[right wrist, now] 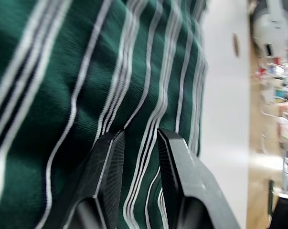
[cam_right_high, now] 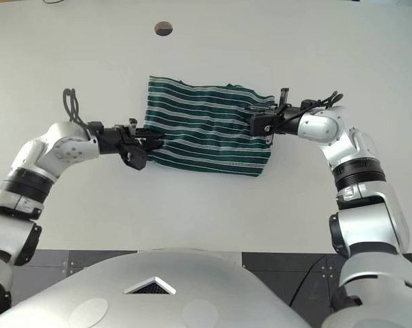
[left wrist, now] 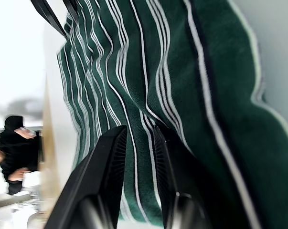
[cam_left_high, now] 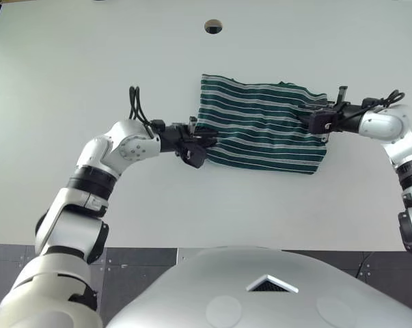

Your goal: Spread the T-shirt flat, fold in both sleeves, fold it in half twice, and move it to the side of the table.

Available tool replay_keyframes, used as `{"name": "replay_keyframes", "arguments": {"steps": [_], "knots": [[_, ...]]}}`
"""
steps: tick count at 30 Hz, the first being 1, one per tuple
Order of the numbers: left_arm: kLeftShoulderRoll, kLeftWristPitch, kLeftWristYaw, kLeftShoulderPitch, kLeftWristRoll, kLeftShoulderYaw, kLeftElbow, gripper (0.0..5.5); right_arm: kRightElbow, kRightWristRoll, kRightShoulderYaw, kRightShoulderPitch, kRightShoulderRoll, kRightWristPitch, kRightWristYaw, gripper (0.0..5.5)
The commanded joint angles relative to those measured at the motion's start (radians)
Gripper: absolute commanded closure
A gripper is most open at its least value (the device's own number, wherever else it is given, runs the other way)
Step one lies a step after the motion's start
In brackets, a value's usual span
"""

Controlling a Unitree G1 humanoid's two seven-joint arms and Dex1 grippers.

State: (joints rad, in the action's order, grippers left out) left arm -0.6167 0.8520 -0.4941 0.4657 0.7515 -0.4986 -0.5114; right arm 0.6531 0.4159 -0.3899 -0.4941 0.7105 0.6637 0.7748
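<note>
The dark green T-shirt (cam_left_high: pixel 260 126) with white stripes lies folded into a rough rectangle on the white table (cam_left_high: pixel 89 68), right of centre. My left gripper (cam_left_high: pixel 204 145) sits at the shirt's left edge, near its front corner. Its fingers (left wrist: pixel 110 157) are pinched together with striped cloth in the narrow gap. My right gripper (cam_left_high: pixel 308 117) is at the shirt's right edge, near the far corner. Its fingers (right wrist: pixel 175 157) likewise close on a fold of the fabric (right wrist: pixel 86 71). Both arms reach in from the sides at table height.
A round cable hole (cam_left_high: pixel 213 26) is in the table beyond the shirt. Bare tabletop stretches to the left and in front of the shirt, down to the table's front edge (cam_left_high: pixel 192 247).
</note>
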Motion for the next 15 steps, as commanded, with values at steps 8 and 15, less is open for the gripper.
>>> {"name": "replay_keyframes", "arguments": {"steps": [8, 15], "knots": [[0.189, -0.261, 0.926, 0.622, 0.896, -0.644, -0.461, 4.42, -0.779, -0.408, -0.368, 0.098, -0.183, -0.705, 0.642, 4.26], [0.201, -0.328, 1.217, 0.594, 0.930, -0.774, -0.623, 4.42, -0.737, -0.369, -0.271, 0.136, -0.162, -0.668, 0.522, 4.26]]}}
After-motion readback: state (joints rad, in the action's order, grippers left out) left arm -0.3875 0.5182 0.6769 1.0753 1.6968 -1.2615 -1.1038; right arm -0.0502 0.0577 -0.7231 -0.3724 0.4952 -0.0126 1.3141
